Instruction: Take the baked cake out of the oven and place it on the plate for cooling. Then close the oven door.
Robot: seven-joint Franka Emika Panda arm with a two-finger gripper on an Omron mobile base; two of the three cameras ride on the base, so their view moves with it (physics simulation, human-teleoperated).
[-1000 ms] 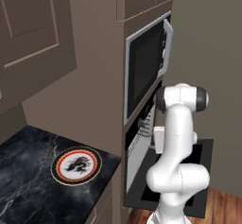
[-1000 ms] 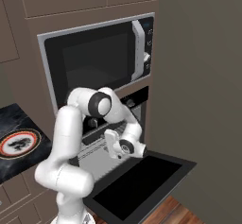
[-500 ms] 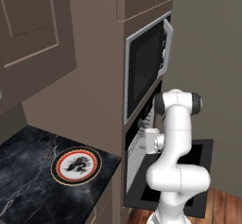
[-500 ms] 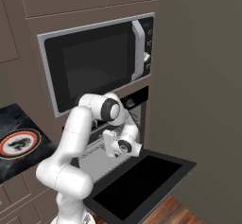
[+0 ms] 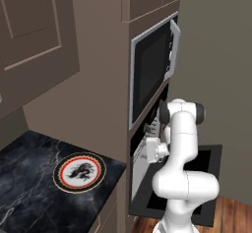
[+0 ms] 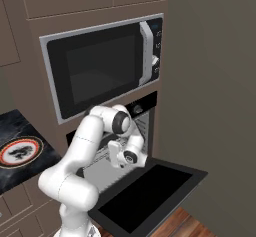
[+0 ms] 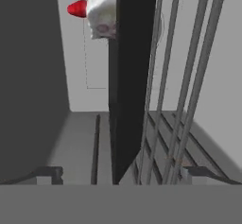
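Setting: brown kitchen cabinets stood around a tall appliance column, with a black marble counter to the left of the oven.
Oven: the oven sat directly below the silver-framed microwave, its knobs along the top edge.
Oven door: the oven door hung fully down, flat and level in front of the oven's opening.
Arm: the white arm reached from the base into the oven's opening.
End effector: the end effector was inside the oven with its fingers spread wide and nothing between them.
Racks: wire racks ran away from the hand toward the oven's back wall.
Cake: the baked cake lay deep in the oven near its back wall, well apart from the fingertips, partly hidden by a dark bar.
Plate: the plate lay flat on the counter left of the oven.
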